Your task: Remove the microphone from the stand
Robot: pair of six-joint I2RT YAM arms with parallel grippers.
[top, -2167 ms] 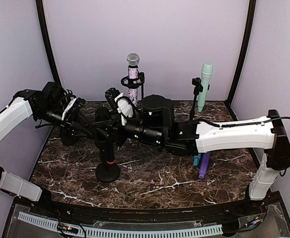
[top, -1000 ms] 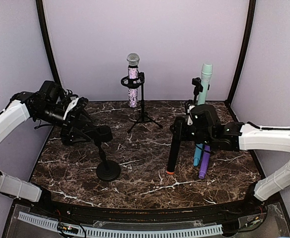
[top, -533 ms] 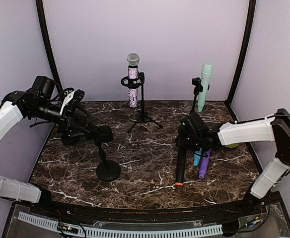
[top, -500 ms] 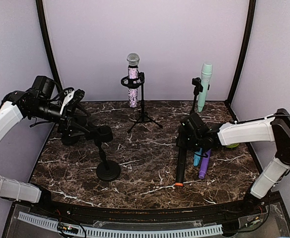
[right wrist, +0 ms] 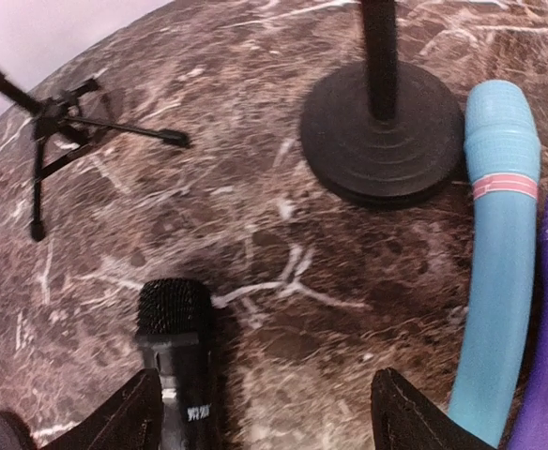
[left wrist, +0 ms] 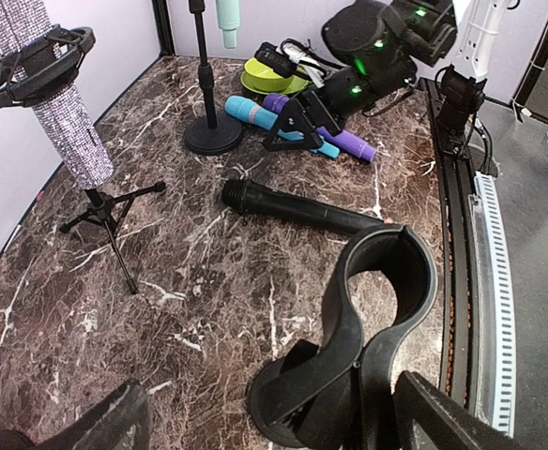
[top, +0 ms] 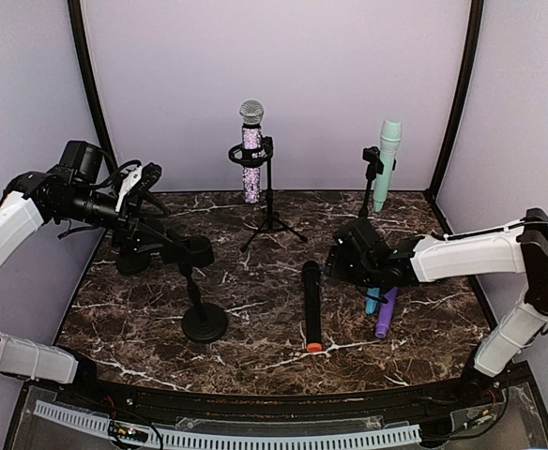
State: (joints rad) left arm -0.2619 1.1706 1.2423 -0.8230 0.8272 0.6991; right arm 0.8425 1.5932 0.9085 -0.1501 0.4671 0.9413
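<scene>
The black microphone (top: pixel 311 305) lies flat on the marble table, its orange end toward the near edge; it also shows in the left wrist view (left wrist: pixel 302 211). Its stand (top: pixel 202 300) has a round base and an empty black clip (left wrist: pixel 387 281). My left gripper (top: pixel 145 190) hangs open up and to the left of the clip, apart from it; its fingers (left wrist: pixel 114 422) frame the clip. My right gripper (top: pixel 338 265) stands open just right of the microphone's head (right wrist: pixel 174 314), which lies by the left finger (right wrist: pixel 129 417), not gripped.
A glitter microphone (top: pixel 251 150) sits in a tripod stand at the back. A teal microphone (top: pixel 388 159) stands in a round-base stand at the back right. Blue (top: pixel 372 302) and purple (top: pixel 385 317) microphones lie under my right arm. A green dish (left wrist: pixel 265 77) lies beyond them.
My right gripper has opened and let go of the black microphone, which dropped from upright to flat on the table. The left gripper opened and drew back a little from the stand.
</scene>
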